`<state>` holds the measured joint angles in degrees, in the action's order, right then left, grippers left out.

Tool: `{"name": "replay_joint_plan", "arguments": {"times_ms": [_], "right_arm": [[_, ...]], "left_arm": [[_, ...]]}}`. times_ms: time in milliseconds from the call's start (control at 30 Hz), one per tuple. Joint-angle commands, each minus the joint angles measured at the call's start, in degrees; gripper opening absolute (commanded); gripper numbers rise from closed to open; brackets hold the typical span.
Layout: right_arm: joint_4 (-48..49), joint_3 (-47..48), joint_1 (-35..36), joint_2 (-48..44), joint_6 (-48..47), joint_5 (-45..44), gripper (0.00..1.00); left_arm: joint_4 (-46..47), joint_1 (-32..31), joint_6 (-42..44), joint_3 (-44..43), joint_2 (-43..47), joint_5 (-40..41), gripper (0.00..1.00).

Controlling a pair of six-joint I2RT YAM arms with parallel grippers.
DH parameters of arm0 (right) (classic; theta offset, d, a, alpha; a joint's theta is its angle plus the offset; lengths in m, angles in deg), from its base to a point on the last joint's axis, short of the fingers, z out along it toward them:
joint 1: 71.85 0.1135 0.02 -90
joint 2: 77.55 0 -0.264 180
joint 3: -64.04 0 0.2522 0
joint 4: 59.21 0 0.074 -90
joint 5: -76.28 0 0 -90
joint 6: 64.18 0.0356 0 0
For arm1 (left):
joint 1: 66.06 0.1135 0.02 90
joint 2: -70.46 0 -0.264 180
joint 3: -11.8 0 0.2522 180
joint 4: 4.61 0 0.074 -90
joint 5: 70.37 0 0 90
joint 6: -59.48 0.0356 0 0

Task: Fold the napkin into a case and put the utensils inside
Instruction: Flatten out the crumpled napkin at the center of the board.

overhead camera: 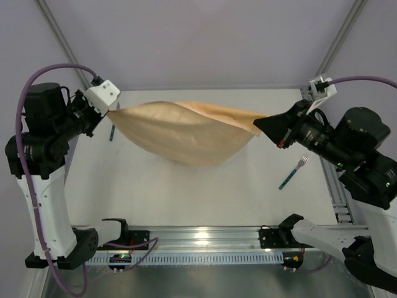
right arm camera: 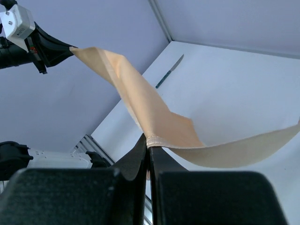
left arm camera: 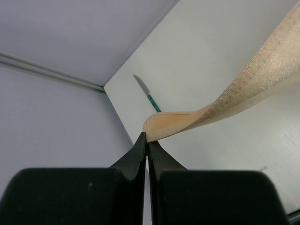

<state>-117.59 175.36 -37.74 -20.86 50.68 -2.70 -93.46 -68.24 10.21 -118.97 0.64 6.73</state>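
Napkin (overhead camera: 186, 133): a plain, soft peach-orange cloth is held up off the white table (overhead camera: 186, 198), stretched between both grippers. Its near edge sags in a rounded belly.
Hem: a stitched, finely woven border is shown only in the wrist views. From above the cloth reads as smooth.
Left gripper (left arm camera: 146, 138): the black, tapered jaws are pressed together on the napkin's left corner.
Right gripper (right arm camera: 147, 141): the jaws are clamped on the hem at the napkin's right corner.
Knife (overhead camera: 112, 132): it has a teal handle and a silver blade and is laid flat on the table just under the napkin's left end. It is seen more fully in both wrist views.
Fork (overhead camera: 293, 172): it has a teal handle and silver tines and is laid near the napkin's right end, apart from it. It is seen only from above.
Open room: bare tabletop is left under and in front of the napkin. The back wall is close behind its far edge.
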Motion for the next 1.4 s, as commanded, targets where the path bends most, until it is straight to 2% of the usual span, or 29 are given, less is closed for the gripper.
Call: {"name": "replay_joint_plan", "arguments": {"times_ms": [0, 133, 267, 333, 367, 433, 500, 533, 567, 667, 700, 800, 867, 967, 1067, 1100, 1167, 1200, 1267, 1300, 1333, 1367], "right_arm": [[-14.9, 3.0, 0.0, -2.1, -2.7, -2.9, 0.04], [-14.8, -1.1, 0.0, -3.7, -2.6, -5.3, 0.04], [-10.1, -1.1, -2.1, 2.4, -6.4, -7.3, 0.04], [-7.3, 0.9, -5.8, 9.1, -7.8, 0.5, 0.04], [-3.8, 1.8, -10.2, 11.7, -8.0, 4.0, 0.04], [0.2, 7.5, -14.1, 21.1, -7.5, 11.9, 0.04], [1.0, 14.2, -17.8, 28.6, -6.8, 14.5, 0.04], [1.1, 22.2, -18.9, 32.4, -6.2, 15.6, 0.04], [1.6, 26.0, -20.6, 39.2, -5.3, 17.4, 0.04], [5.4, 38.6, -23.7, 48.7, 0.7, 20.2, 0.04], [7.5, 41.8, -24.7, 50.1, 5.4, 21.1, 0.04], [16.0, 42.1, -27.8, 51.2, 12.2, 23.0, 0.04], [18.2, 41.9, -28.9, 50.8, 12.8, 22.9, 0.04], [17.5, 40.3, -30.0, 49.2, 11.1, 23.4, 0.04], [17.1, 32.8, -30.0, 45.5, 8.2, 24.7, 0.04], [17.2, 26.6, -29.9, 42.7, 7.5, 25.4, 0.04], [16.4, 20.0, -30.0, 39.6, 3.6, 24.7, 0.04], [16.0, 12.5, -29.9, 37.8, 2.2, 24.0, 0.04], [15.3, 4.5, -30.0, 32.0, -1.9, 21.0, 0.04], [15.2, -3.7, -30.0, 29.9, -3.0, 19.9, 0.04], [15.6, -8.2, -30.0, 27.8, -3.8, 18.4, 0.04], [16.0, -12.4, -30.0, 23.5, -4.7, 17.7, 0.04]], "left_arm": [[-10.3, 0.1, 2.2, -3.9, 2.8, -2.5, 0.00], [-10.5, 0.1, 1.5, 0.8, 3.5, -2.1, 0.00], [-3.5, 0.2, -2.7, 6.1, -1.1, 0.7, 0.00], [1.9, 0.2, -5.4, 6.2, -6.1, 2.9, 0.00], [3.8, 0.2, -6.3, 5.7, -7.9, 3.2, 0.00], [8.2, 0.1, -8.7, 1.4, -14.2, 5.1, 0.00], [10.1, 0.2, -10.3, -3.7, -19.0, 6.7, 0.00], [10.7, 0.1, -11.4, -9.9, -21.4, 7.4, 0.00], [11.5, 0.1, -11.5, -13.1, -25.9, 8.3, 0.00], [14.3, 0.1, -11.2, -22.4, -32.7, 11.6, 0.00], [15.6, 0.2, -11.3, -23.5, -33.6, 12.1, 0.00], [20.9, 0.2, -12.0, -24.3, -34.4, 14.0, 0.00], [22.5, 0.1, -13.0, -24.1, -34.0, 13.2, 0.00], [22.9, 0.1, -13.0, -22.7, -32.6, 7.6, 0.00], [23.1, -0.2, -11.3, -17.5, -30.2, 7.5, 0.00], [23.2, -0.3, -9.8, -12.8, -28.8, 7.4, 0.00], [23.8, -0.2, -8.5, -6.8, -26.9, 6.7, 0.00], [24.0, -0.3, -7.1, -0.1, -25.6, 6.1, 0.00], [26.5, -0.2, -6.4, 7.1, -21.3, 4.8, 0.00], [27.3, -0.2, -5.8, 10.8, -19.6, 3.8, 0.00], [27.6, -0.2, -4.0, 17.8, -17.9, 0.0, 0.00], [26.8, -0.2, -2.4, 21.2, -14.5, -2.1, 0.00]]}}
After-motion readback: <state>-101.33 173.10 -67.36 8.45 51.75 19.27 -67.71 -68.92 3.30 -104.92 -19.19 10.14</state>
